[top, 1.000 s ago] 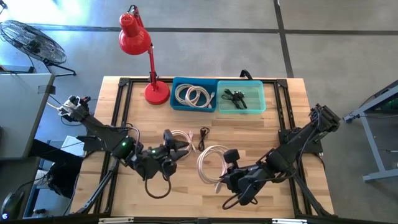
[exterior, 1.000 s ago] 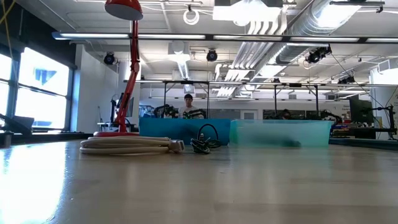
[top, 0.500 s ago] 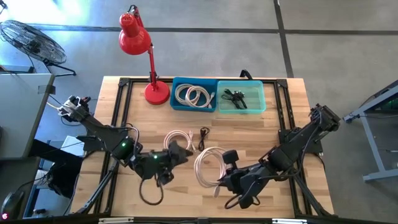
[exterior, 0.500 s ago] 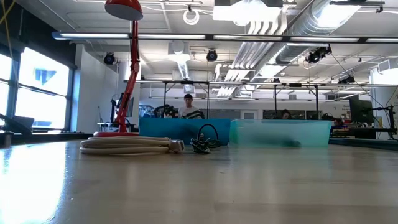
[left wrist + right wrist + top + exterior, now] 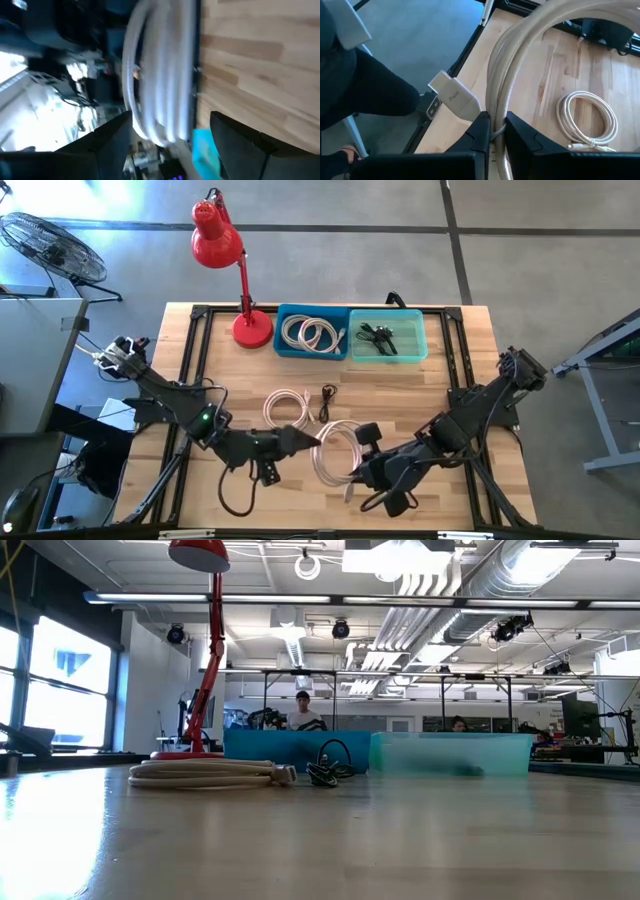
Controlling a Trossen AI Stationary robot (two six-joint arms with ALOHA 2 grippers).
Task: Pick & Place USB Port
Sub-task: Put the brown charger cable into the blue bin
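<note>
A big coil of cream USB cable (image 5: 336, 448) sits mid-table between my two grippers; its flat plug (image 5: 454, 95) sticks out beside my right fingers. My right gripper (image 5: 353, 464) is shut on this coil from the right. My left gripper (image 5: 305, 437) is open at the coil's left edge, and the coil (image 5: 160, 75) stands just ahead of its spread fingers. A smaller cream coil (image 5: 287, 405) and a black cable (image 5: 328, 394) lie flat on the wood behind. The low view shows no gripper. My right gripper pinches several strands of the coil together (image 5: 496, 120) between its two fingers, close to the plug. The fingers (image 5: 481, 131) lie across the strands, coming from the table's right. The loop runs out ahead of the fingers; whether it rests on the wood I cannot tell. My left gripper: I cannot tell whether its fingers touch the coil.
At the far edge stand a blue bin (image 5: 283, 348) holding cream coils and a teal bin (image 5: 425, 332) holding black cables. A red desk lamp (image 5: 250, 328) stands left of them. Bare wood lies along the near edge. People show in the room beyond the table.
My left gripper has moved toward the near edge and a little toward the table's right, from beside the small coil up to the big coil's left edge. The right gripper and the big coil have shifted slightly left and nearer.
</note>
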